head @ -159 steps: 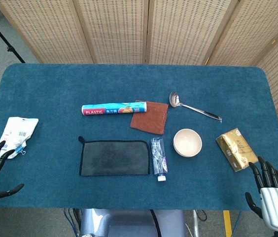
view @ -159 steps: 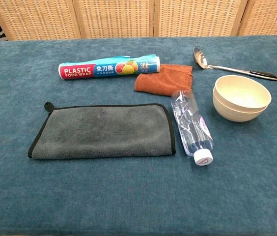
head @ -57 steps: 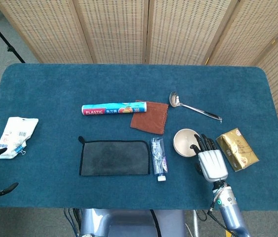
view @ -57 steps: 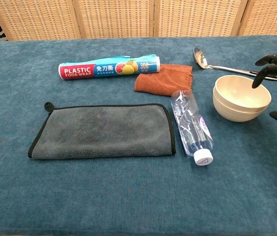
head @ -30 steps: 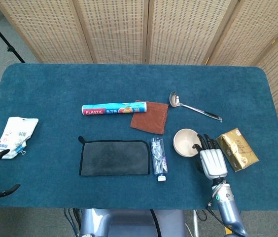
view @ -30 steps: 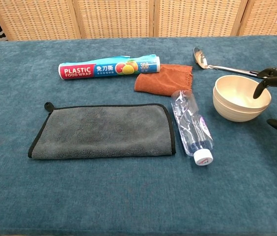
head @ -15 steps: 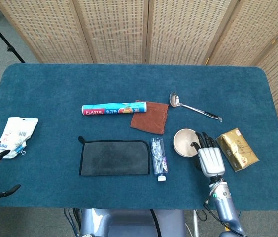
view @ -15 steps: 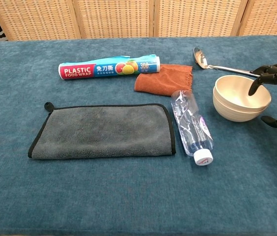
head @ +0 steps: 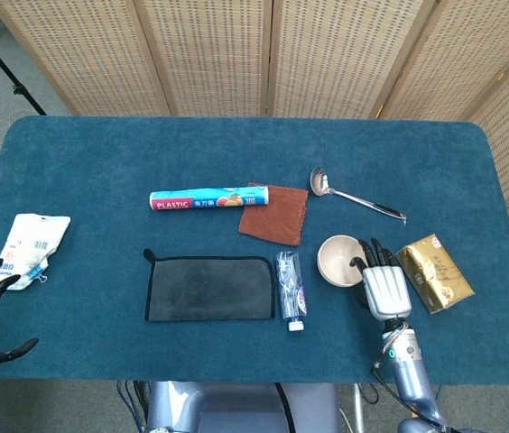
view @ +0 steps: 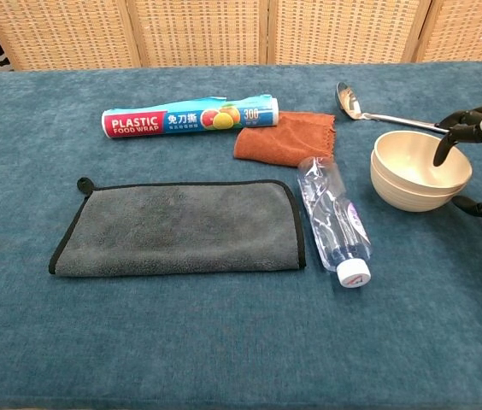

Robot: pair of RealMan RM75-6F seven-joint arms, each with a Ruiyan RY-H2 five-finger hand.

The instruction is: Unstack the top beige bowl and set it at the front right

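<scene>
Your right hand (view: pixel 480 162) hooks fingers over the rim of the top bowl (view: pixel 419 162), stacked right of bench (head: pixel 101 162) centre, grip unconfirmed; nested bowls may lift together

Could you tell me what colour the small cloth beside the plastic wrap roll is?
Rust brown cloth; chest view.

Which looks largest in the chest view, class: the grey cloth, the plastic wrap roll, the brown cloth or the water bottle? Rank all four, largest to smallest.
1. Grey cloth, clearly largest.
2. Plastic wrap roll.
3. and 4. Water bottle and brown cloth look about alike; the bottle lies nearer the camera, so I will not rank them.
</scene>
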